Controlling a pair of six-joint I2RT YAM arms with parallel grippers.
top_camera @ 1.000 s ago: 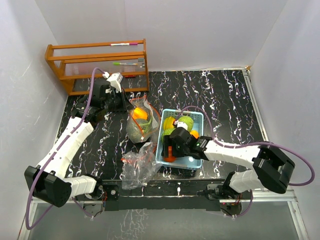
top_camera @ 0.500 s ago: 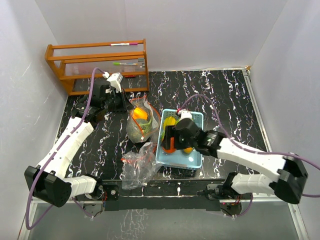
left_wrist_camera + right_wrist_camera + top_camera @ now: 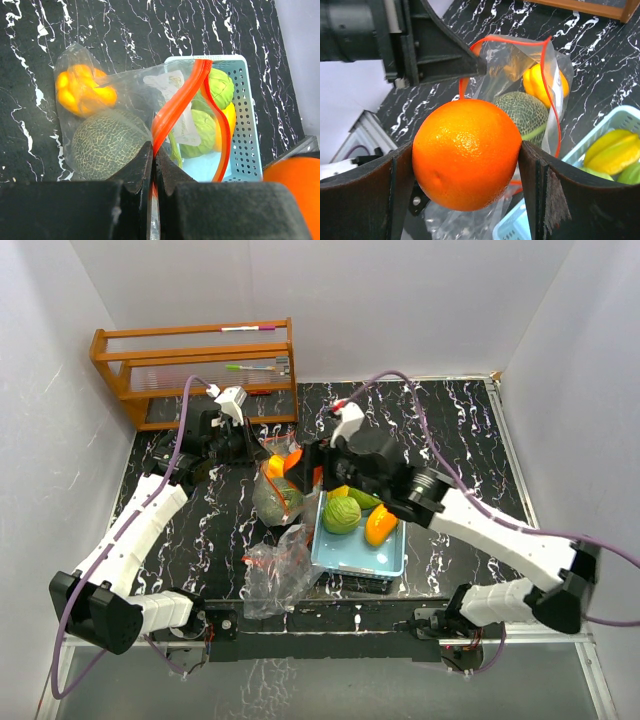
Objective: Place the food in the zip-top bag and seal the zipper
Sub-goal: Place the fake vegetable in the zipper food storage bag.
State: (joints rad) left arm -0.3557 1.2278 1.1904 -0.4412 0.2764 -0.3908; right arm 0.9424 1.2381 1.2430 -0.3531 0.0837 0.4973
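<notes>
The clear zip-top bag point(image 3: 280, 495) with an orange-red zipper stands open left of the basket. It holds a netted melon point(image 3: 107, 145) and a yellow-orange pepper point(image 3: 82, 90). My left gripper point(image 3: 154, 150) is shut on the bag's zipper rim point(image 3: 185, 92) and holds the mouth up. My right gripper point(image 3: 467, 165) is shut on the orange point(image 3: 467, 152) and holds it just above the bag's mouth point(image 3: 296, 464). A green cabbage point(image 3: 342, 514), a second cabbage point(image 3: 217, 87), a pepper point(image 3: 380, 527) and a yellow piece point(image 3: 612, 147) lie in the basket.
The light-blue basket point(image 3: 392, 562) sits right of the bag. A second crumpled clear bag point(image 3: 272, 565) lies near the front edge. A wooden rack point(image 3: 200, 370) stands at the back left. White walls close in on three sides.
My right gripper has lifted the orange out of the basket and carried it up and left to above the bag's mouth. The left arm has not moved.
</notes>
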